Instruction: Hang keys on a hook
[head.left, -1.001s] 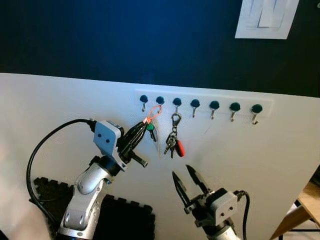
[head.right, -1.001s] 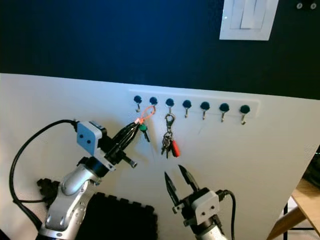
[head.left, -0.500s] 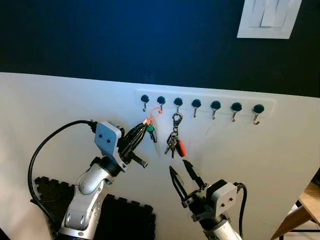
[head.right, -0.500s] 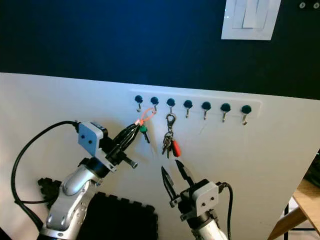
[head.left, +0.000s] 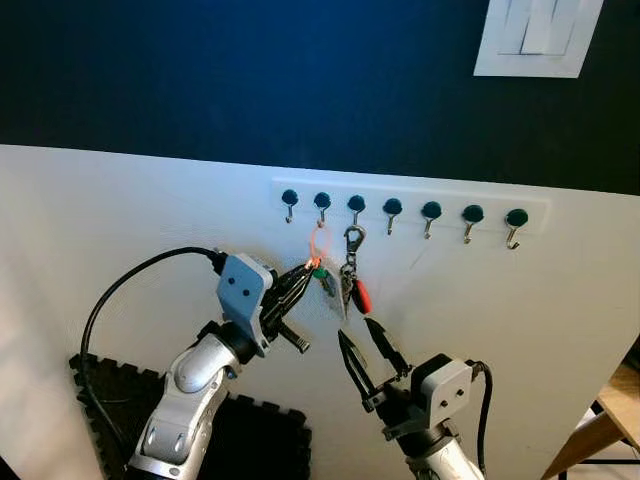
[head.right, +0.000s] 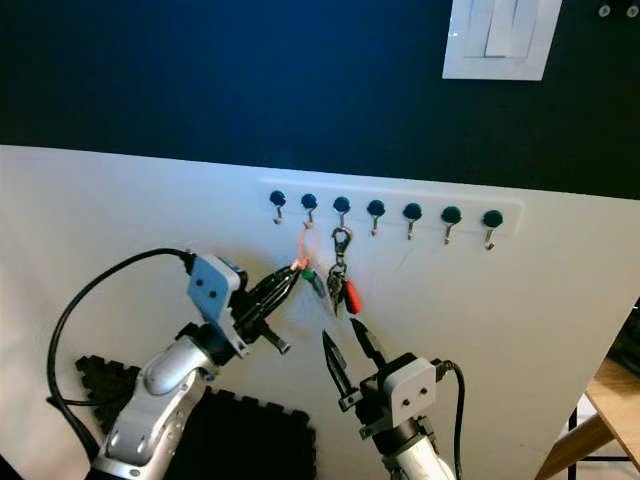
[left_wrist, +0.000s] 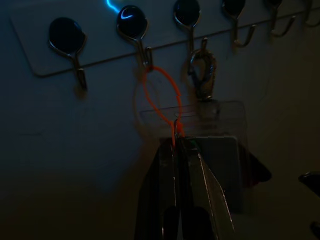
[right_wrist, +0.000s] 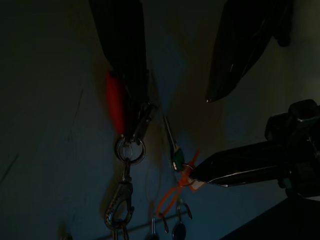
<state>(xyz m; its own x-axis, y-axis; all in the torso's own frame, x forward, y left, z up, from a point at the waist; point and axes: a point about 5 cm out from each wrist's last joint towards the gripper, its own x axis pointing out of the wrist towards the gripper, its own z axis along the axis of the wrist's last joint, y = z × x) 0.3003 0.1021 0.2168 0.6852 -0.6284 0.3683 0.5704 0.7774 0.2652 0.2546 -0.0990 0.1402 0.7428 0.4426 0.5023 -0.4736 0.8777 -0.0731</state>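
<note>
Hook rail (head.left: 535, 208) on the white wall, seven dark-capped hooks. My left gripper (head.left: 304, 272) sits below the rail's second hook (head.left: 322, 205), fingers clenched on the base of the orange loop (left_wrist: 161, 102) of the green-headed key (head.left: 321, 276). The loop runs up from my fingertips and is caught over that second hook. On the third hook, just beside the loop, hangs a key bunch with a red tag (head.left: 353, 288) on a metal clasp. My right gripper (head.left: 366, 345) hovers below that bunch, fingers spread apart, grasping nothing.
</note>
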